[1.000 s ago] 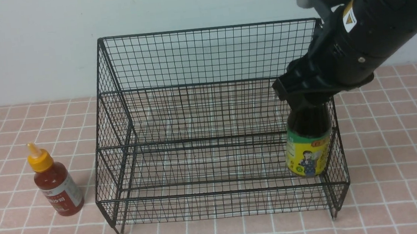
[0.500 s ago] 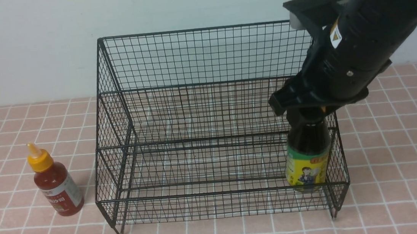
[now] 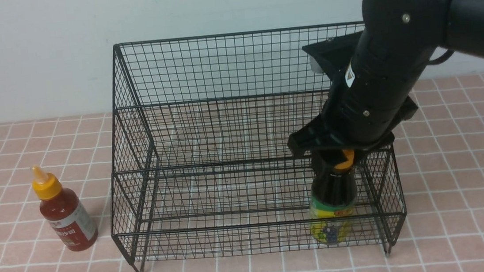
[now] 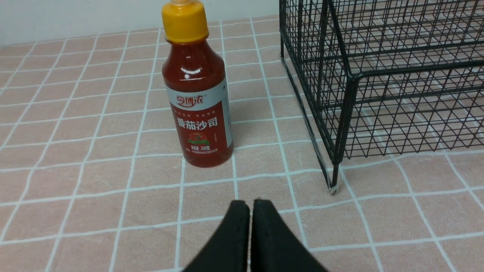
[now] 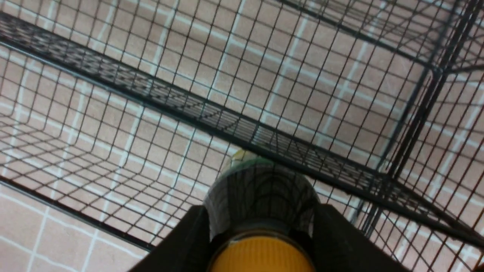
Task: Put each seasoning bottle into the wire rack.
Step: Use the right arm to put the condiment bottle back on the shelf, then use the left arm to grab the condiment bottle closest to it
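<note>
Dark sauce bottle (image 3: 331, 185) | upright, directly beneath my right gripper (image 3: 340, 161), clamped at neck | wire rack (image 3: 235, 65) front tier, right end | left gripper (image 4: 250, 207) closed, empty

Pink-tiled tabletop (image 3: 450, 178) with white grid lines, pale plain wall (image 3: 38, 49) along its far edge

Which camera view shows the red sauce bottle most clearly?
The left wrist view: the red sauce bottle stands close, label readable. The front view shows it whole but small, beside the wire rack. The right wrist view misses it.
</note>
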### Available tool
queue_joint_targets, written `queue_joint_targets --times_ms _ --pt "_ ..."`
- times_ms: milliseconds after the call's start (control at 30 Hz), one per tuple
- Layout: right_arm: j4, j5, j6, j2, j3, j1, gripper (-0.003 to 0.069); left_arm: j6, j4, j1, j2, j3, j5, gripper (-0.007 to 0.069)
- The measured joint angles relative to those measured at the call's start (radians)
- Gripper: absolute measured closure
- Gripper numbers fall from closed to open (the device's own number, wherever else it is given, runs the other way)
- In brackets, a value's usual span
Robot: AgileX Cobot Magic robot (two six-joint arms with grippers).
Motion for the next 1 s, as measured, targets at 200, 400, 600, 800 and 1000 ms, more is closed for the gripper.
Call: queue_joint_targets --times_ms 200,400,600,800,1000 --pt "0.018 0.002 -0.001 -0.013 0.0 0.001 0.0307 0.0 0.0 0.0 0.0 0.0 0.0 0.0631" --pt "0.016 0.001 -0.001 -0.092 0.0 0.001 0.0165 0.0 0.0 0.0 0.0 0.0 0.0 0.0631" --pt "-0.066 0.007 -0.001 -0.279 0.0 0.001 0.0083 0.0 0.0 0.0 0.0 0.0 0.0 0.0631" --pt "-0.212 0.016 0.004 -0.596 0.0 0.001 0.0263 0.0 0.0 0.0 0.0 0.0 0.0 0.0631" --pt "-0.305 -0.019 0.038 -0.963 0.04 0.001 0.0572 0.0 0.0 0.0 0.0 0.0 0.0 0.0631"
